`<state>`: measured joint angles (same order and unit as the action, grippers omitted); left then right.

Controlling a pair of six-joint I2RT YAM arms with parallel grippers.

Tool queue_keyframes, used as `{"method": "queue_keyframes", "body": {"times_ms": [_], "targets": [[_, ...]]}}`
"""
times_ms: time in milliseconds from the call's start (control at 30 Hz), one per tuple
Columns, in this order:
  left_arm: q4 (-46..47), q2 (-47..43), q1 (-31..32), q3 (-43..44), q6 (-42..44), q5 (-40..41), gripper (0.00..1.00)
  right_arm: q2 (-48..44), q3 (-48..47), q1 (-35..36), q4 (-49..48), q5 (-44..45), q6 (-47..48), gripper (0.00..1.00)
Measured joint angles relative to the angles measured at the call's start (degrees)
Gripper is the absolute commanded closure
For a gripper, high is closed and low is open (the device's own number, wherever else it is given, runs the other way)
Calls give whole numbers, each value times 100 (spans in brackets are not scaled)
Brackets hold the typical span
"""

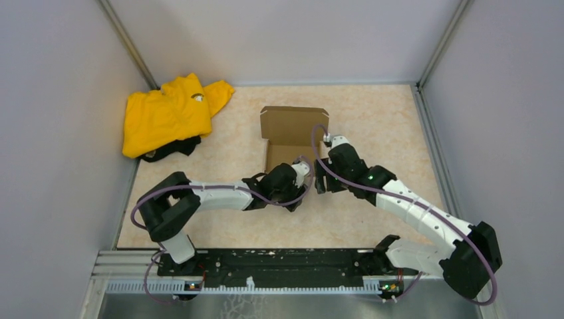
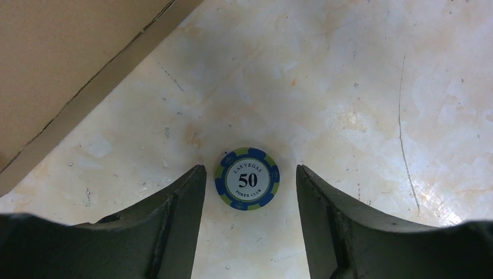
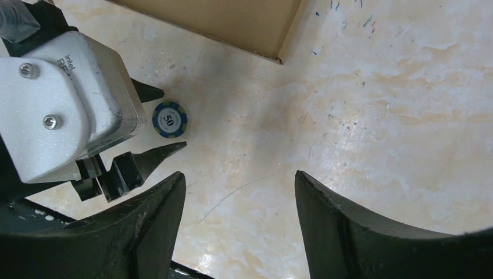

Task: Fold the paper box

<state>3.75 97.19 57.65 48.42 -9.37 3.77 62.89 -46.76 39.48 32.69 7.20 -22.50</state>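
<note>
Paper box (image 1: pixel 292 133): centre of the table (image 1: pixel 386 119), just beyond both grippers. Brown, unprinted, partly formed. Long axis runs near to far in the top view. The shallow tray end sits toward the arms, and the lid panel with its corner tabs is at the far end, open side up. Whether the lid stands or lies back, cannot tell.

Contents: only bare cardboard floor shows inside the tray. Its near edge is hidden behind the left wrist.

Poker chip (image 3: pixel 170 119): blue and green, marked 50, flat on the table outside the box, near its near edge.

Left gripper (image 2: pixel 250 170): fingers spread wide, one either side of the chip, clear of it, gripping nothing.

Right gripper (image 3: pixel 238 174): fingers likewise well apart over bare table, nothing between them, just beside the left gripper.

Wrist views catch only a slanting edge and one corner of the box; the rest is cut off.

Yellow garment (image 1: pixel 166 113): crumpled in the far left corner, well apart from the box. A dark item (image 1: pixel 178 147) pokes out beneath it, too covered to identify.
</note>
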Motion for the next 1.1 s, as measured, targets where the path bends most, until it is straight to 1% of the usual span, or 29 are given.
{"method": "queue_keyframes", "body": {"times_ms": [300,1100], "targets": [[-68,44,125,46,-26,278,37,-352,0,-116,131,-4,46,32],[-404,157,308,240,-153,756,40,-402,-13,-179,282,-87,92,32]]}}
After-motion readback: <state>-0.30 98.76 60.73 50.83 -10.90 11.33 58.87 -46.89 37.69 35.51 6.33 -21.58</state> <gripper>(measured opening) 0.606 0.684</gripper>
